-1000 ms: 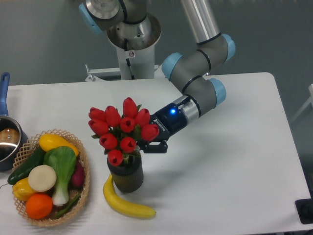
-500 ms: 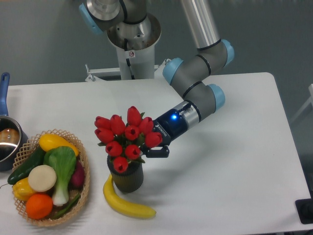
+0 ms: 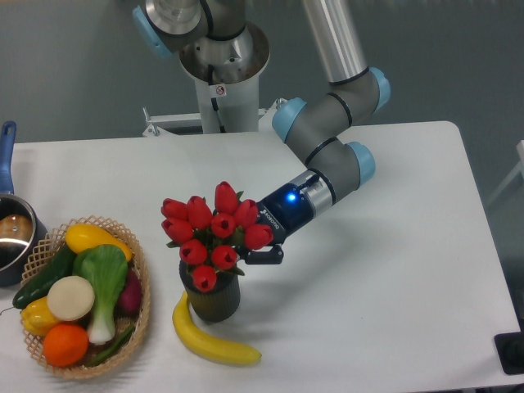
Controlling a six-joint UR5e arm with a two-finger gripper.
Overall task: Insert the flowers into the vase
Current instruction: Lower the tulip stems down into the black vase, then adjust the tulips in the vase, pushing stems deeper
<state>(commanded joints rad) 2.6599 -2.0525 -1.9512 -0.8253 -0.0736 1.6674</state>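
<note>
Bunch of red tulip buds with green leaves (image 3: 214,233) sits in mouth of short dark ribbed cylindrical vase (image 3: 214,298) on white table (image 3: 393,278). Black two-finger gripper (image 3: 254,252) beside stems; jaw state indiscernible. Yellow banana (image 3: 209,338) touches vase base.

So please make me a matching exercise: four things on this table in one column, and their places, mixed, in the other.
Things:
1. flowers
2. banana
3. orange
4. pot

Places:
A. at the left edge of the table
B. in the basket
C. lying in front of the vase
D. standing in the vase, at the gripper

Pairs: 1-D, 2-C, 3-B, 4-A
</note>
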